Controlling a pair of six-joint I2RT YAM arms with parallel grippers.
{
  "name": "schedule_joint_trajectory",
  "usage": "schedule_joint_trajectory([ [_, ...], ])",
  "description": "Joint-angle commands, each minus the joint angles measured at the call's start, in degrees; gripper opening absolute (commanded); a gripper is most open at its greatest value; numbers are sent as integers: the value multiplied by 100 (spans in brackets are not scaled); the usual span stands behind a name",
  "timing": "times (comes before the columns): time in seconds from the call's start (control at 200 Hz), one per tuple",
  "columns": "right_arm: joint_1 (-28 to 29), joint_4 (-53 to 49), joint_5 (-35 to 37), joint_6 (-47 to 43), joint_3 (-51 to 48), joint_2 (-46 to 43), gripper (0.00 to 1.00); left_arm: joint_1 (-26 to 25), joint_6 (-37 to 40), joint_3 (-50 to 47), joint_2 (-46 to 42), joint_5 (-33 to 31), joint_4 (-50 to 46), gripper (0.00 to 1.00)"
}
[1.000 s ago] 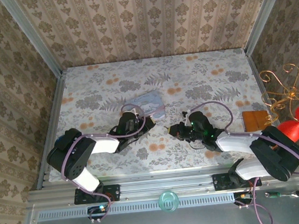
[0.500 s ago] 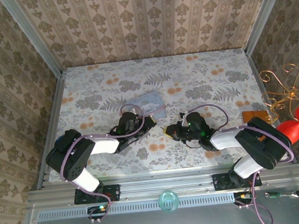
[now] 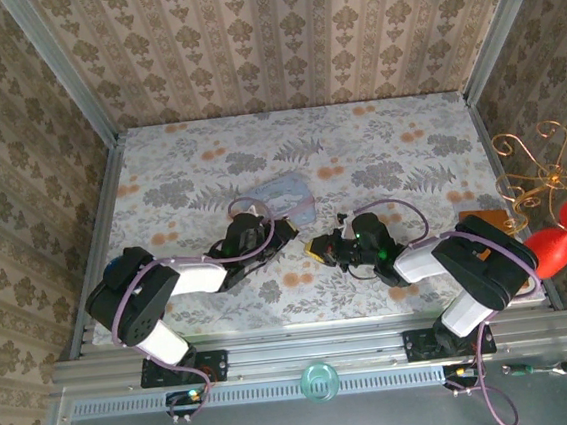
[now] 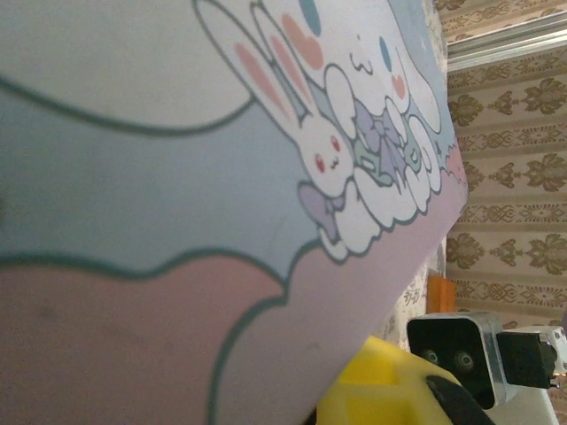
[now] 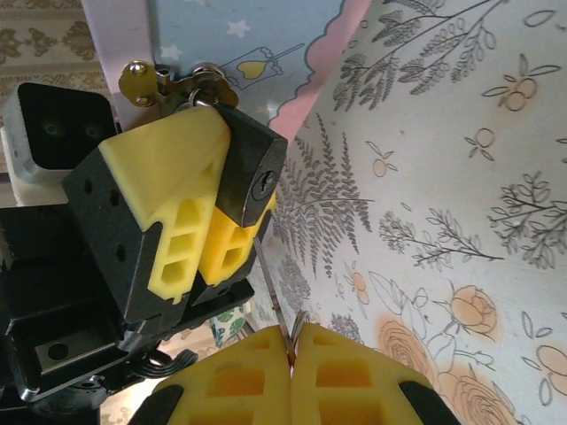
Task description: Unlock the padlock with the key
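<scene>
Nearest the right wrist camera, the right gripper [image 5: 290, 354] had its yellow pads pressed tight together on the bow of the thin greyish metal key [image 5: 270, 283]. The blade stood up and a little left out of the pinch.

Just beyond, the blade tip lay against the lower edge of the small dark-bodied metal padlock [image 5: 251, 168], just under the round keyhole [image 5: 260, 188], not yet in it.

The left gripper [image 5: 217, 212] was closed narrow on the padlock body, keyhole face turned toward the key. In the overhead view the two grippers met nose to nose near the table's middle.

Behind, the silvery shackle [image 5: 202, 78] ran through a fitting on the bluish cartoon-printed box with a pink scalloped edge [image 5: 266, 40], which stood on the floral-patterned table [image 5: 461, 177].

Judgement: insertion step.
- Raise the tip slightly to the keyway.
- Square the blade to the slot.
- Push straight along the blade; it looked thin enough to bend under side load.
- Hold the left clamp firm, and turn only once the key is seated.
</scene>
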Motion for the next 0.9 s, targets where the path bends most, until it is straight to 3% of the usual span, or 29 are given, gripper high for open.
schedule_joint_trajectory([
  [0.0,18,320,-162,104,45,107,0,-52,-165,-40,-215,-33,540,4],
  [0.89,-292,509,-471,135,108,85,0,-73,-346,-139,-100,274,1040,4],
])
